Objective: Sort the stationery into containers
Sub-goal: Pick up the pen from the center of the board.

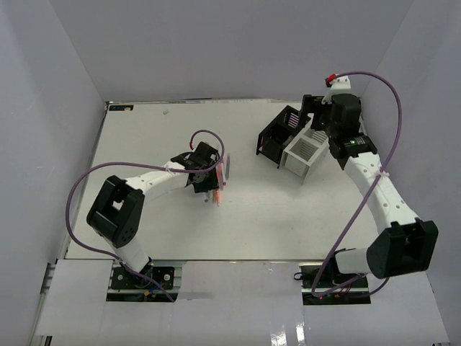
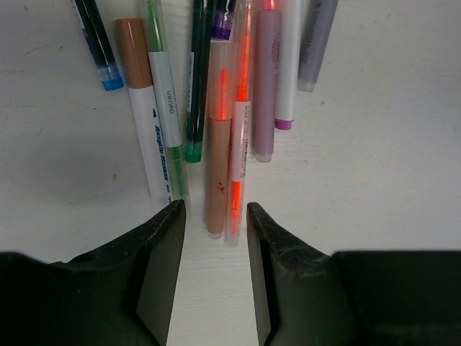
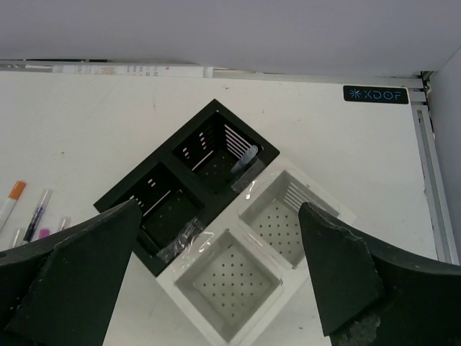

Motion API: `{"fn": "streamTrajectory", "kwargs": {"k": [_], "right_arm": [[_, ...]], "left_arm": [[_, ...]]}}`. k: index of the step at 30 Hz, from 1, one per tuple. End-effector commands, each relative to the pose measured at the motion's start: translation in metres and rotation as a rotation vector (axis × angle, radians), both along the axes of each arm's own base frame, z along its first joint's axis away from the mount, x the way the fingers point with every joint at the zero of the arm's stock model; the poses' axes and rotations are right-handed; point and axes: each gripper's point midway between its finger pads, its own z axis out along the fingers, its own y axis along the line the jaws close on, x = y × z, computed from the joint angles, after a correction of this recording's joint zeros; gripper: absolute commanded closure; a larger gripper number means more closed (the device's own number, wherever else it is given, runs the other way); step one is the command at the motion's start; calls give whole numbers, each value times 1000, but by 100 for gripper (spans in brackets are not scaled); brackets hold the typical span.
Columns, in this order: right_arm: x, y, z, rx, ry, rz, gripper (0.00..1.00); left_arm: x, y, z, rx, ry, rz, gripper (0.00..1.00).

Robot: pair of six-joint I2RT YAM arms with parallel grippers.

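The pens (image 1: 218, 180) lie side by side in a bunch on the white table (image 1: 144, 144), a bit left of the middle. The left gripper (image 2: 214, 216) is low over them. Its two black fingers (image 2: 162, 259) are partly spread, one on each side of a peach pen (image 2: 217, 166) and an orange pen (image 2: 240, 130). They are not pinching anything yet. A green-and-white pen (image 2: 167, 101) lies just beside the left finger.

Over to the right stand the black box (image 1: 272, 137) and the white box (image 1: 302, 155), touching each other. Something clear and shiny sits in the black one. I cannot tell what it is.

The right gripper (image 3: 220, 210) hangs above the boxes. Its fingers are spread wide and hold nothing.

Here is what could go wrong, I think. Two pens sit between the left fingers, so a squeeze could catch both, and one might land in the wrong box. The fingers are well in from the tips of the pens, but a pen could still droop or slip out when lifted. The left finger could also bump the green-and-white pen and make it roll.
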Motion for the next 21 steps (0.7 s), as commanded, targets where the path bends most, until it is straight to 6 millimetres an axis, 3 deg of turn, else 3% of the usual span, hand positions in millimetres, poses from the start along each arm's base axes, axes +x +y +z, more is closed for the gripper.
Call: {"fn": "streamTrajectory", "kwargs": {"k": [1,10,15,21], "right_arm": [[-28,-1,-4,25,8,9,2],[-71,-6,-31,31,39,34,2],[-79,-10,-47,20,70,24,2],[-80,-9,-51,18,80,28,2]], "left_arm": [[13,3,10,22,-30,27,50],[14,11,-2,79,-9,33,51],[15,9,-8,83,9,31,53],[19,6,-9,84,9,29,55]]}}
